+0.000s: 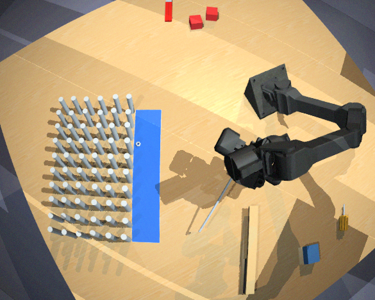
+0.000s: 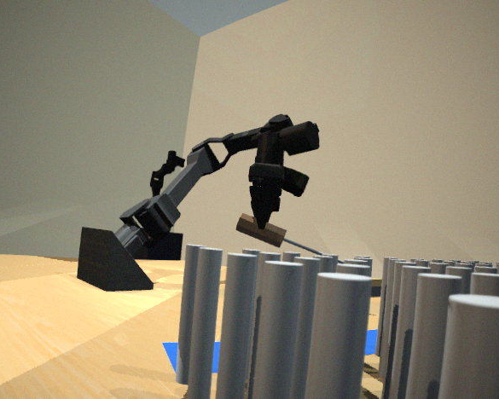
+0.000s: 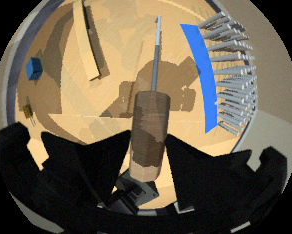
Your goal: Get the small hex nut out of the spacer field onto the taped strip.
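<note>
The small hex nut (image 1: 138, 143) lies on the blue taped strip (image 1: 147, 193) (image 3: 204, 75), near its left edge in the top view, beside the front row of spacers. The grey metal spacers (image 1: 97, 174) (image 2: 279, 326) (image 3: 235, 72) stand upright in rows. My gripper (image 2: 261, 226) (image 3: 148, 135) is shut on the wooden handle of the hook tool (image 2: 279, 237) (image 3: 151, 117). The tool is held in the air to the right of the strip in the top view, its thin rod (image 1: 215, 204) pointing down and left, clear of the spacers and the nut.
A long wooden bar (image 1: 252, 251) (image 3: 87, 45) lies near the tool. A blue block (image 1: 311, 253) (image 3: 34, 68) and a yellow-handled screwdriver (image 1: 343, 222) (image 3: 28, 111) lie to the right in the top view. Two red blocks (image 1: 195, 22) (image 1: 211, 13) and a red-handled item (image 1: 168, 12) lie at the top.
</note>
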Controlling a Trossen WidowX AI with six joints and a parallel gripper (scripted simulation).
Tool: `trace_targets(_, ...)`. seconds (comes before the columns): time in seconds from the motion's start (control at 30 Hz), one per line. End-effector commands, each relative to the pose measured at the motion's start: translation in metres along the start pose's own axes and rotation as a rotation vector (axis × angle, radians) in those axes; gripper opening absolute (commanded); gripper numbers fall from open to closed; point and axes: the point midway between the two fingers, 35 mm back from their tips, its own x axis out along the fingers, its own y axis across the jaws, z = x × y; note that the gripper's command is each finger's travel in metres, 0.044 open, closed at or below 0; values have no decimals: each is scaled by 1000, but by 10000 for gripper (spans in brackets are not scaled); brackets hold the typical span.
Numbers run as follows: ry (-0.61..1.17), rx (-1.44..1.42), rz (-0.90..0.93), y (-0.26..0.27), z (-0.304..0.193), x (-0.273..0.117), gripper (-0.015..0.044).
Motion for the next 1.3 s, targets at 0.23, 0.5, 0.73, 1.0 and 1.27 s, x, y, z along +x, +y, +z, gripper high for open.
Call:
trace_targets(0.23,-46,-367,58,30,17,-5,0)
trace_targets(0.5,-83,-638,103,54,26,-7,0)
trace_targets(0.73,-124,-874,141,76,32,-10,0)
trace_targets(1.0,-182,-1142,182,101,37,-14,0)
trace_targets(1.27,-252,-1406,219,127,40,-19,0)
